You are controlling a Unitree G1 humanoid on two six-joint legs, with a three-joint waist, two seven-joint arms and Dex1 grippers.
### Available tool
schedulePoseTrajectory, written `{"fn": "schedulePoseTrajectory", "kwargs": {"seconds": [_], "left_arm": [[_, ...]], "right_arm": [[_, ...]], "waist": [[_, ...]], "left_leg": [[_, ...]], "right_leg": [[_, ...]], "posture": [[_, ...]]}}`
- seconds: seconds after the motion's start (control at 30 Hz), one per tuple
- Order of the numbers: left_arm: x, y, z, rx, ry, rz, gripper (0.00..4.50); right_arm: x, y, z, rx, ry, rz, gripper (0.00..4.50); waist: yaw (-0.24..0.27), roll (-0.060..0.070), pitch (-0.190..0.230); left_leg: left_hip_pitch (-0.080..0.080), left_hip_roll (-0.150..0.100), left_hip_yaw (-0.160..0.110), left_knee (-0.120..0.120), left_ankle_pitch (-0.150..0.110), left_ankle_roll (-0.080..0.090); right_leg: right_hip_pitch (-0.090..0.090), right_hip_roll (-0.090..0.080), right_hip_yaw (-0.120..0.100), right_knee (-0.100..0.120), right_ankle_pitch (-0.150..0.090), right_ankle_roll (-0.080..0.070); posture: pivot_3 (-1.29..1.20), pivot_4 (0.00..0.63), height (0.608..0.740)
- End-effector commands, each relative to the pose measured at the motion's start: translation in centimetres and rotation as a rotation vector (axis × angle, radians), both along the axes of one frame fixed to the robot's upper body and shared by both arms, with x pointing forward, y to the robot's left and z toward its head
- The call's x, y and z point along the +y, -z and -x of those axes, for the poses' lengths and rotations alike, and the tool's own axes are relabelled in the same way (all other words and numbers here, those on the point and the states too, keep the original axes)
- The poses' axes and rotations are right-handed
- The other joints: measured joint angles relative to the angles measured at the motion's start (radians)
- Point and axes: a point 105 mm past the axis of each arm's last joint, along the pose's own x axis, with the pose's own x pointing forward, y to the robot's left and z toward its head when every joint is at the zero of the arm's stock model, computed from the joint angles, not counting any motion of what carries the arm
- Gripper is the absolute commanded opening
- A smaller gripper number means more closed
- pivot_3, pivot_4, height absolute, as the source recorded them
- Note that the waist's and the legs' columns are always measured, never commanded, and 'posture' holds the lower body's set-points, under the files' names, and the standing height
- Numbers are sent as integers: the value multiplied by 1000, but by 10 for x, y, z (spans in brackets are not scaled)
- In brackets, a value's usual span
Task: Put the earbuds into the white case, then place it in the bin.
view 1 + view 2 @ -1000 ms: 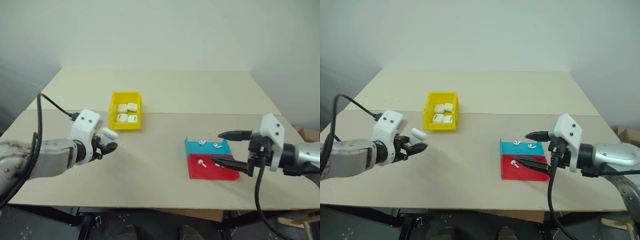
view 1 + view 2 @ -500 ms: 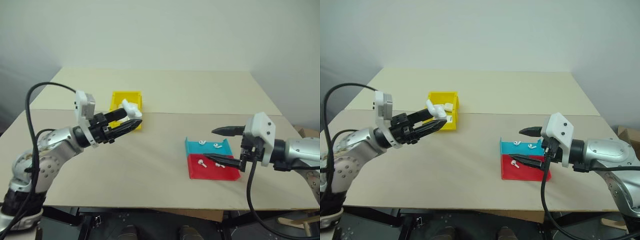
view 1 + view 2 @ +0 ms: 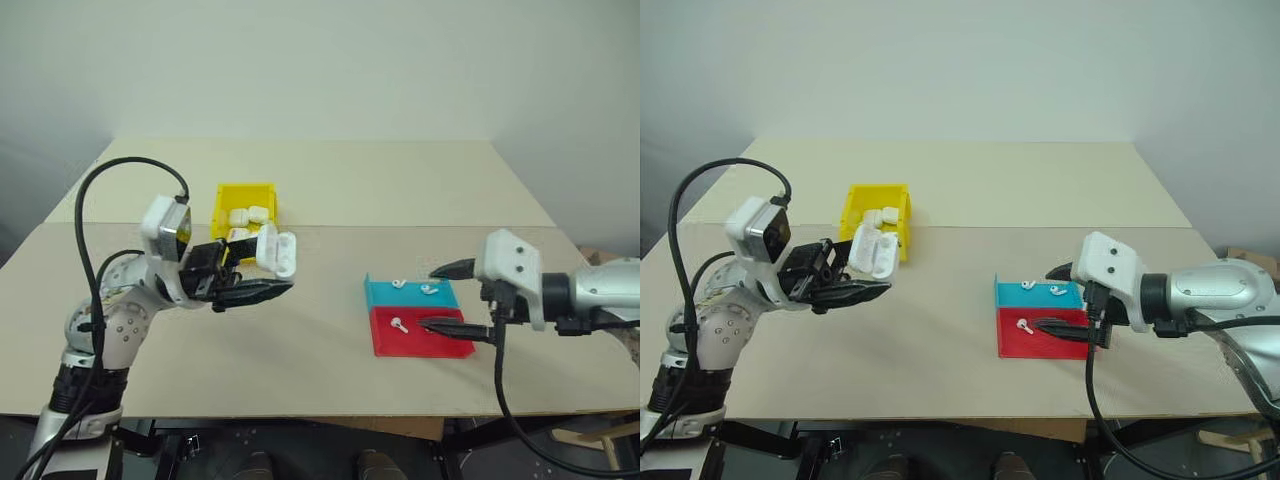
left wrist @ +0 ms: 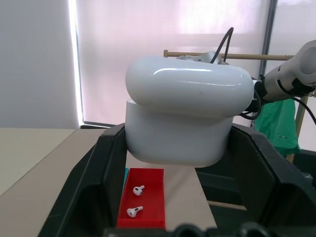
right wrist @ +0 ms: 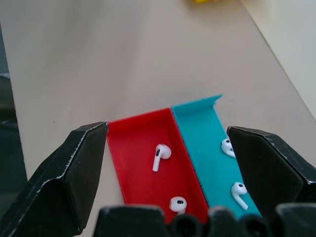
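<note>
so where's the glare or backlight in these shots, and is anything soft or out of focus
Left wrist view: a bright window behind backlights the scene, and the white case held in the left claw carries a glossy highlight on its lid. Right wrist view: the black fingers look soft up close, while the earbuds in the tray stay sharp. Head views: even, soft light on the table, faint shadows.
</note>
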Motion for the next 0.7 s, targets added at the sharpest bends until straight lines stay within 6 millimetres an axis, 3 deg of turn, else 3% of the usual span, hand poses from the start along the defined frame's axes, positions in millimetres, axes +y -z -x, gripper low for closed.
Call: {"fn": "schedulePoseTrajectory", "kwargs": {"seconds": [0.03,0.13,0.23,0.43,0.7], "left_arm": [[-2,-7,11,-47,47,22,2814],[-5,-5,14,-47,54,26,2814],[-6,-1,18,-40,74,16,2814],[-3,0,20,-51,67,3,2814],[-4,3,24,-54,59,-11,2814]], "right_arm": [[0,2,-2,17,27,80,4500],[1,14,-4,81,30,140,3862],[-2,27,-11,114,67,204,2928],[-3,43,-25,170,125,271,2928],[-20,54,-39,191,246,356,2928]], "waist": [[1,0,0],[3,0,0],[1,0,0],[2,0,0],[4,0,0]], "left_leg": [[0,0,0,0,0,0],[0,0,0,0,0,0],[0,0,0,0,0,0],[0,0,0,0,0,0],[-1,0,0,0,0,1]], "right_leg": [[0,0,0,0,0,0],[0,0,0,0,0,0],[0,0,0,0,0,0],[-1,0,0,0,0,0],[-1,0,0,0,0,0]], "posture": [[0,150,740],[0,150,740],[0,150,740],[0,150,740],[0,150,740]]}}
